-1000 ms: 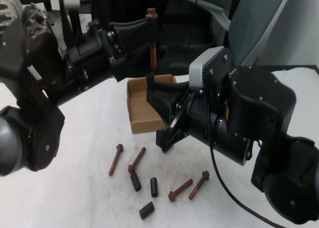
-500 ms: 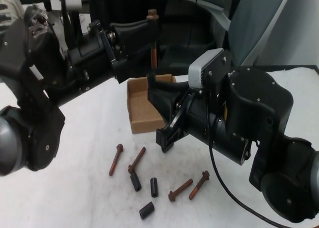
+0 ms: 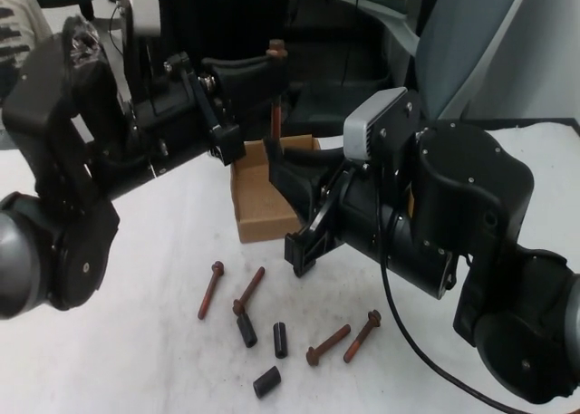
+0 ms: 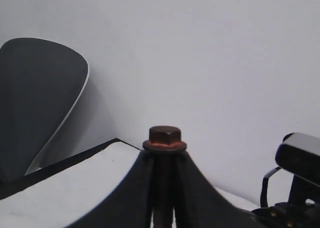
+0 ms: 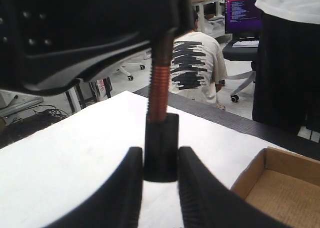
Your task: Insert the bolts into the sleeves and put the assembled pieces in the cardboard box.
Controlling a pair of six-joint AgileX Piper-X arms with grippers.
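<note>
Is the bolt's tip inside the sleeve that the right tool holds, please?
Yes, the threaded end of the bolt enters the top of the sleeve clamped in the right tool.

Left wrist view: of the copper-coloured hex-headed bolt [image 4: 164, 136], the shank is covered by the black fingers of the left gripper [image 4: 163, 160] and cut off at the picture's edge.

Right wrist view: the bolt's head is hidden behind that gripper's body, and its tip is inside the black cylindrical sleeve [image 5: 161, 147]. The open brown cardboard box [image 5: 280, 185] is cut off at the edge.

High view: the right arm covers the box's near right part.
</note>
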